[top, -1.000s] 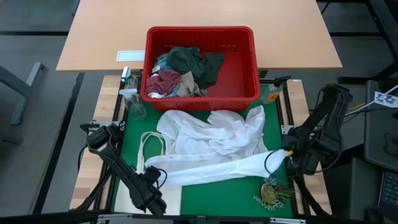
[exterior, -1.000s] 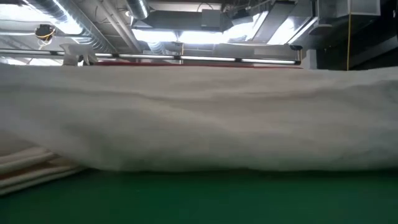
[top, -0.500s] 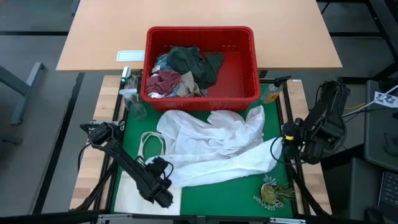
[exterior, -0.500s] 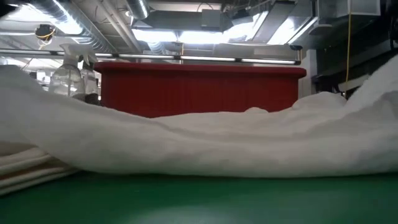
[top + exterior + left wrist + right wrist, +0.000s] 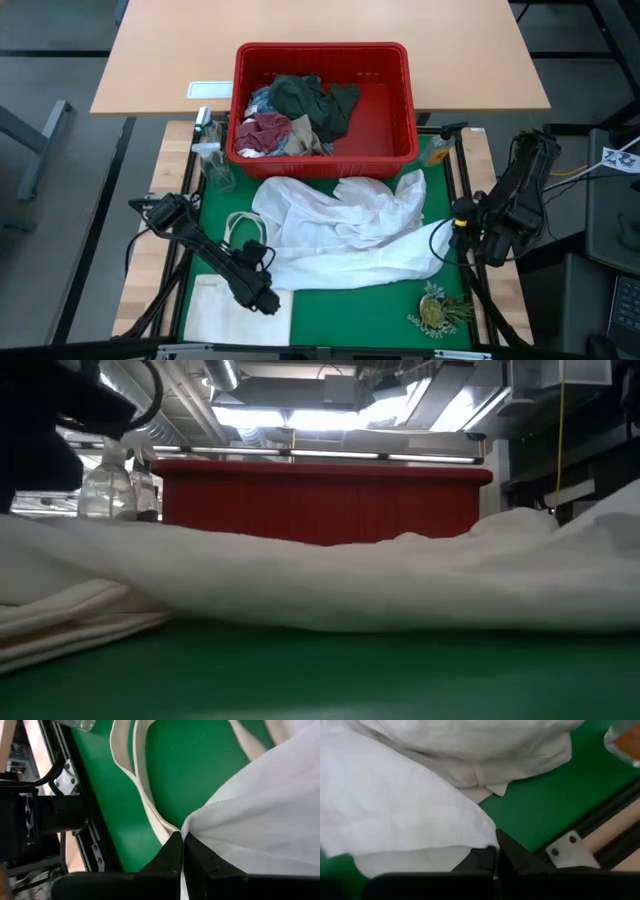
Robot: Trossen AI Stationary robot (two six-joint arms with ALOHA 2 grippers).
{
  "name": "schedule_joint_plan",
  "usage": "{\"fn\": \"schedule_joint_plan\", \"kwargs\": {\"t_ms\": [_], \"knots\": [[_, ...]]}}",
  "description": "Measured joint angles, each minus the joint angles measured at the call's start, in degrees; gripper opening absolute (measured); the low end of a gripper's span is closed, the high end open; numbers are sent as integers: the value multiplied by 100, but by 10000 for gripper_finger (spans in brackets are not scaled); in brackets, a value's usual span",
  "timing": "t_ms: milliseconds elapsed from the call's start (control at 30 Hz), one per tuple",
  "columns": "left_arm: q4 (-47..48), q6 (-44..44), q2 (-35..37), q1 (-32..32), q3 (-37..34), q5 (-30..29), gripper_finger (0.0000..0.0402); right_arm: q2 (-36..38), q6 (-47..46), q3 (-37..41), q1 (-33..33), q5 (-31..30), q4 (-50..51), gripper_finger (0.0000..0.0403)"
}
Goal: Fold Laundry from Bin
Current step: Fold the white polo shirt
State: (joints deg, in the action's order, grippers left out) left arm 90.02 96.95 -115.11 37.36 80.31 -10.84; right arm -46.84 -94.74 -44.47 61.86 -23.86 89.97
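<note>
While both pincers pinch its corners, white garment (image 5: 340,235) spreads.

Your two arms in matte black, jointed tubular links, thin black cables looping behind each wrist, left gripper (image 5: 182,851) with blocky angular black fingers, right gripper (image 5: 496,862) matching, dark housing just behind

the white garment (image 5: 345,235) covers most of the green mat (image 5: 370,305), leaving bare green along the near edge and both sides. the red bin (image 5: 322,105) blocks the far side, with spray bottles (image 5: 210,150) at its left corner. a dried plant (image 5: 438,310) sits at the near right corner.
</note>
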Motion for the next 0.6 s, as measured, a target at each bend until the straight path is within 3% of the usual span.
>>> {"fn": "schedule_joint_plan", "kwargs": {"t_ms": [167,367,600], "knots": [[-2,-2,0,14,-135,339,0,-97,-325,24,-1,529,5,1],[-5,-2,0,153,-155,623,4,-89,-360,26,-1,360,7,3],[-3,40,0,155,-155,609,51,-89,-108,26,-1,493,5,5]]}}
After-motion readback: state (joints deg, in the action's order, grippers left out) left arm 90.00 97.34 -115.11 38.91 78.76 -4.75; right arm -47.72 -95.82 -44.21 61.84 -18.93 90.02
